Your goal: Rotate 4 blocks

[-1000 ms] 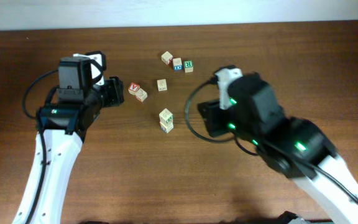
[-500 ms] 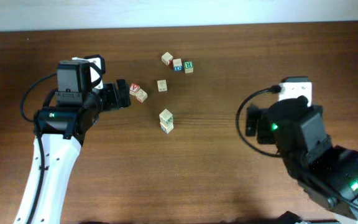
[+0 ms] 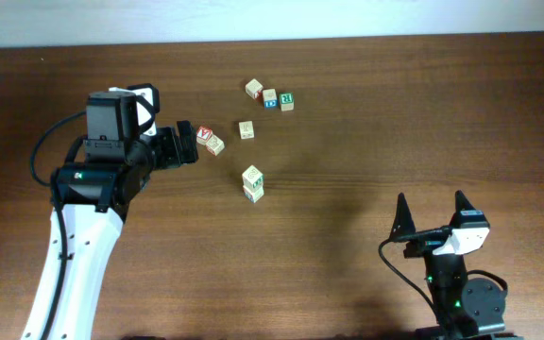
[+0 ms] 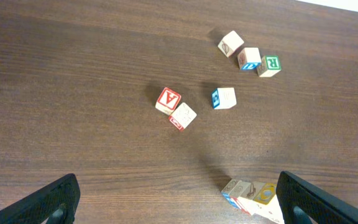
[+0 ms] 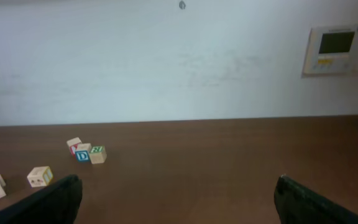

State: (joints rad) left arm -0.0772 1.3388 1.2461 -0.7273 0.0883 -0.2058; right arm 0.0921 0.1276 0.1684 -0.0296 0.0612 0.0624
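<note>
Two pairs of jaws stand spread wide, and neither has anything between its fingers. The left gripper hangs at 9 o'clock in the overhead view, pointing toward 3 o'clock. The red-letter cube lies near its tips, and a cream cube touches that one at its 4 o'clock. The right gripper sits at 5 o'clock, fingers toward 12, well apart from every cube. The blocks lie scattered on the wooden table from the centre toward 12 o'clock. A yellow-faced block at the centre stands on top of another. A blue-sided block lies alone at its 12 o'clock. Farther toward 12 a row of three ends in the green-letter cube.
</note>
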